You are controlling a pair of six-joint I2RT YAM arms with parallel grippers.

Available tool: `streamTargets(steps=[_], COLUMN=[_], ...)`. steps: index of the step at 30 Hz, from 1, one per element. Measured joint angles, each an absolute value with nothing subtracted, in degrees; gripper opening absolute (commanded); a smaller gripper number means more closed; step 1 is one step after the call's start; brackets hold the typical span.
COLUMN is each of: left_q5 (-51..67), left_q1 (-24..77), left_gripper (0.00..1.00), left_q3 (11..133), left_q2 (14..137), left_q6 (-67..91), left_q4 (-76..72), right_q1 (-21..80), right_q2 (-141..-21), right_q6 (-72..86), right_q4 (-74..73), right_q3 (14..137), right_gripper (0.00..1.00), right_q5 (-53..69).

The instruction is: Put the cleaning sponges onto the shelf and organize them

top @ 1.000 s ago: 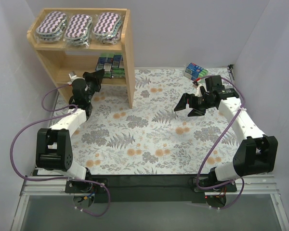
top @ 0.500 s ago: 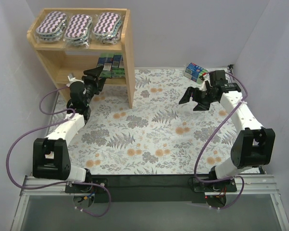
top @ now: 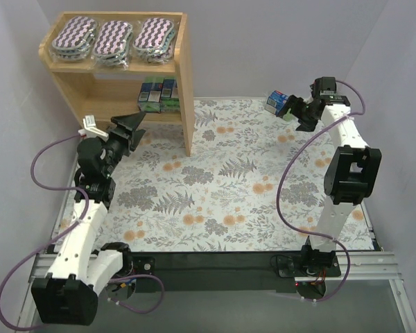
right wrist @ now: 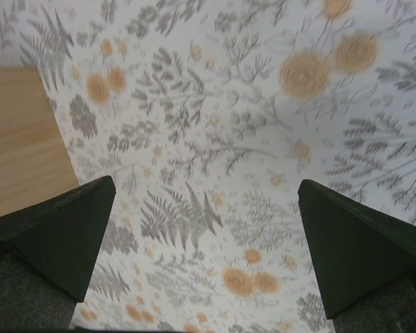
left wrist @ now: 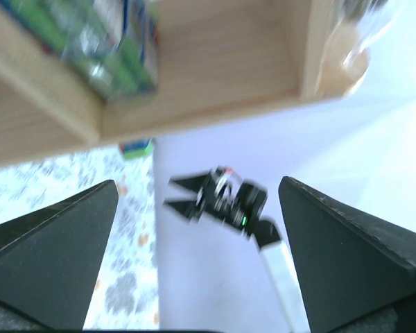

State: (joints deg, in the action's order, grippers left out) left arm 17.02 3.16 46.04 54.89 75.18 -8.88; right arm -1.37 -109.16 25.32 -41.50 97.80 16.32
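Note:
Three purple-and-white zigzag sponges (top: pixel 113 36) lie in a row on top of the wooden shelf (top: pixel 186 83). Blue-and-green packs (top: pixel 159 94) stand on its lower tier, blurred in the left wrist view (left wrist: pixel 104 52). My left gripper (top: pixel 130 130) hangs open and empty just in front of that tier; its fingers (left wrist: pixel 52 257) hold nothing. One more blue-and-green pack (top: pixel 277 102) lies on the floral cloth at the back right. My right gripper (top: pixel 297 115) is open right beside it, with only cloth between its fingers (right wrist: pixel 62 229).
The floral cloth (top: pixel 222 187) covers the table between both arms. White walls close in the back and both sides. The shelf's upright side panel (right wrist: pixel 14 139) shows at the left of the right wrist view. The right arm (left wrist: pixel 225 201) shows across the table in the left wrist view.
My left gripper opened and drew back from the shelf's lower tier toward the near left. The right arm reached to the back right, up to the loose pack, staying open.

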Motion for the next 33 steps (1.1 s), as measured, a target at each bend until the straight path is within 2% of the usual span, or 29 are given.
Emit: streamTargets(steps=[4,11,18,26,29,33], left_q5=[20.4,22.6,23.9,25.1,25.1,25.0], left_q1=[3.2,3.2,3.2,3.2,3.2,3.2], left_gripper=[0.87,0.86,0.83,0.82,0.81,0.81], left_q3=[39.6,32.2,32.5,32.8,32.8,33.4], left_q2=[45.8,35.2,36.0,38.4,38.0,37.2], left_q6=[71.9,69.6,67.2,65.5,65.1,64.7], left_q4=[-1.7,11.3,15.6,18.1,19.5,21.3], right_q1=[-3.3,-5.7,-5.8,-5.7,-5.7,-5.7], right_q2=[-115.1,-118.7,-124.6,-133.0,-136.0,-139.8], right_q6=[29.9,41.3,46.0,49.1,50.2,51.2], right_q4=[-36.1,-21.9,-10.2,-5.0,-4.3,-3.3], right_q3=[101.8,97.4,100.1,104.5,107.4,112.3], right_gripper=[0.98,0.91,0.79,0.73,0.65,0.46], right_q5=[14.0,12.9,12.1,12.1,12.1,12.4])
